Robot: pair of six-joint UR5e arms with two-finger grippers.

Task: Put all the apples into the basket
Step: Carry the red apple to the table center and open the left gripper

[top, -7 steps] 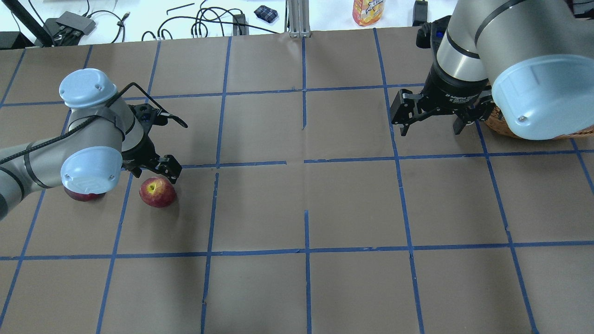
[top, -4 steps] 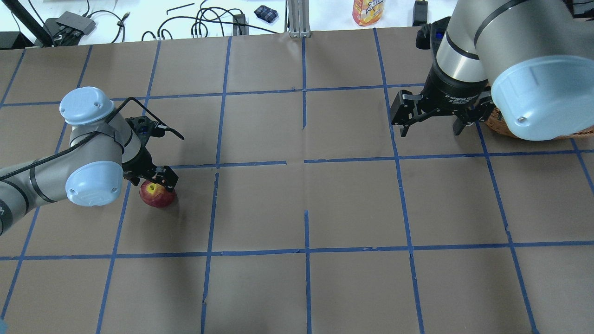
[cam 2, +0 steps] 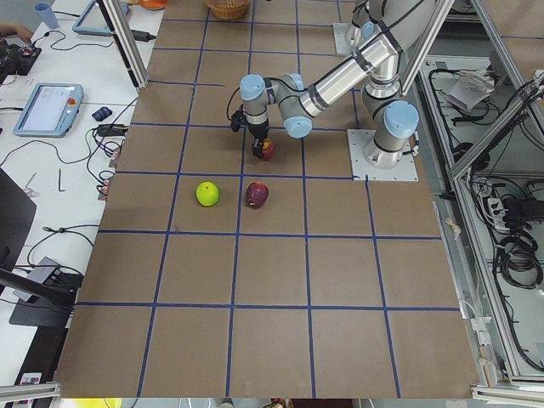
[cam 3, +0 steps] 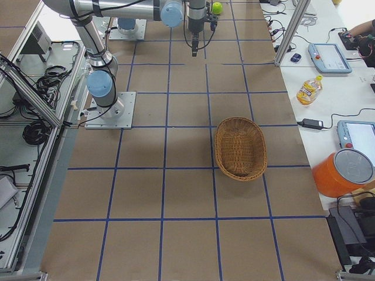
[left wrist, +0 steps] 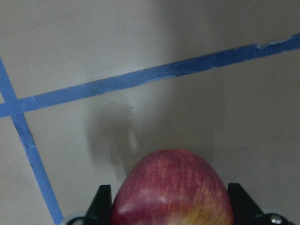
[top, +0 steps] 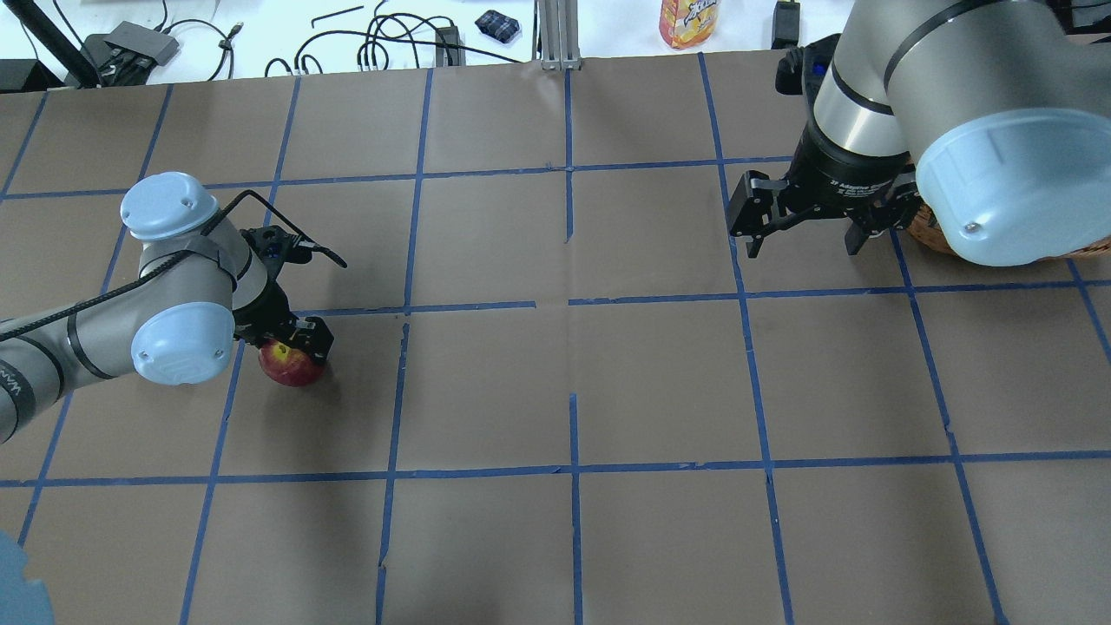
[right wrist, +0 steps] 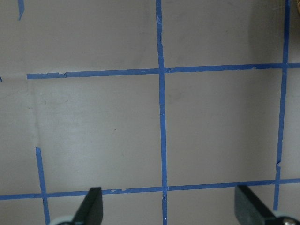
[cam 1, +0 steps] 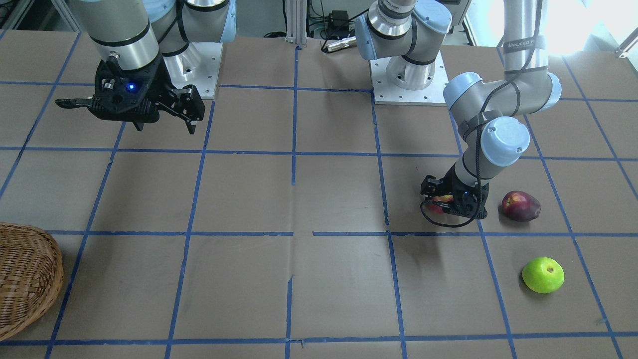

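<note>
Down at the robot's left end of the table (top: 486,391), the left gripper (cam 1: 451,203) is reaching low over the red apple (top: 292,365), and the apple is sitting on the brown paper directly between its fingers. In the left wrist view the apple's rounded top is filling the gap, with one dark finger (left wrist: 102,202) standing at its one flank and the other finger at the opposite flank. The jaws are standing spread almost to full width, so they are bracketing the fruit; whether the pads are pressing on the skin cannot be told. From overhead, the gripper body is covering the apple's half away from the robot, and the yellow-tinged stem hollow is peeking out just beside it.

The maroon apple (cam 1: 521,206) is lying near the gripper on the robot's left side, not touching it. The green apple (cam 1: 543,274) is resting farther toward the operators' side, apart from both.

The right gripper (top: 803,236) is hanging above the table with its jaws wide apart and nothing between them. The basket (cam 3: 225,158) is sitting at the robot's right end, well apart from all three apples.
</note>
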